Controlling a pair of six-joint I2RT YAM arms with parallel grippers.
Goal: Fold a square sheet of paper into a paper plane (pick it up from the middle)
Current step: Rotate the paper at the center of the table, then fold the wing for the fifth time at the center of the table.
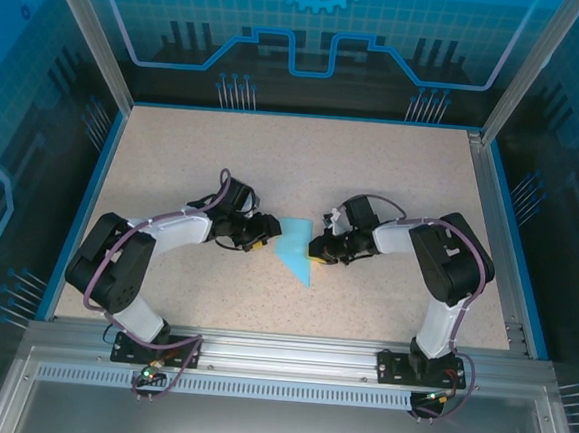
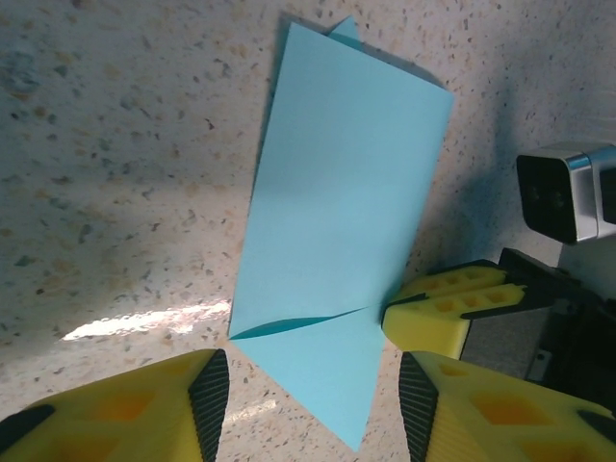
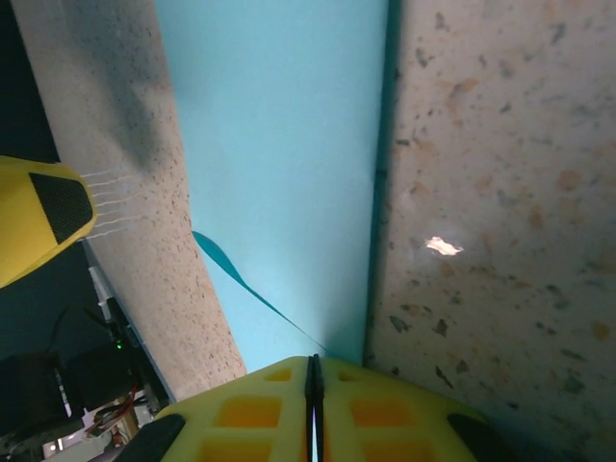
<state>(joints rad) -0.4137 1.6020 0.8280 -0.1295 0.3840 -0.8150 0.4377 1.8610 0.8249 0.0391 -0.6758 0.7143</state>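
Currently I'm mid-fold: the paper (image 1: 294, 247), partly folded, lies at the middle of the tabletop (image 1: 373, 173). My right gripper (image 1: 314, 249), closed, touches its edge; my left gripper (image 2: 313, 385) gapes over a corner. Next, I reckon, a steady crease.

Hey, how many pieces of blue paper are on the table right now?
1. A partly folded sheet of paper lies on the table between the right gripper, shut on its edge, and the open left gripper. Another underneath could be hidden.

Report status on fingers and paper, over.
Copy: left fingers open astride a corner of the paper; right fingers shut at its edge. Folded, lying on the table. Nothing in the way.
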